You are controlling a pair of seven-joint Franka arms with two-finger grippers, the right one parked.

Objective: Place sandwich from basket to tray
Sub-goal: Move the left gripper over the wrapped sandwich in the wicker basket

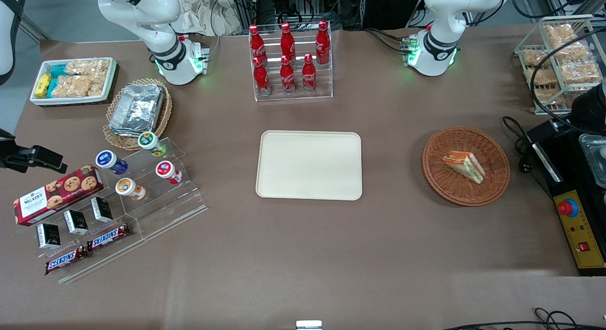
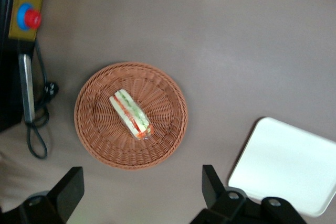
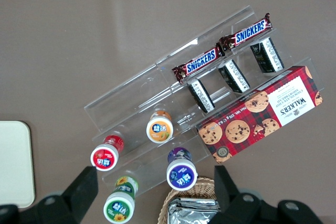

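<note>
The sandwich [image 1: 464,165] [image 2: 130,114], a white-bread wedge with orange-red and green layers, lies in the round reddish-brown wicker basket [image 1: 438,181] [image 2: 94,145] toward the working arm's end of the table. The cream tray [image 1: 308,165] [image 2: 289,166] lies flat at mid-table and holds nothing. In the left wrist view my gripper [image 2: 142,182] hangs high above the table, open wide. Its black fingers [image 2: 71,184] frame bare tabletop just off the basket's rim, well clear of the sandwich, with nothing between them.
A yellow box with a red stop button [image 1: 580,226] [image 2: 29,3] and black cables [image 1: 521,145] lie beside the basket. A cola bottle rack [image 1: 289,60] stands farther from the camera than the tray. A wire snack rack [image 1: 558,60] stands at the working arm's end.
</note>
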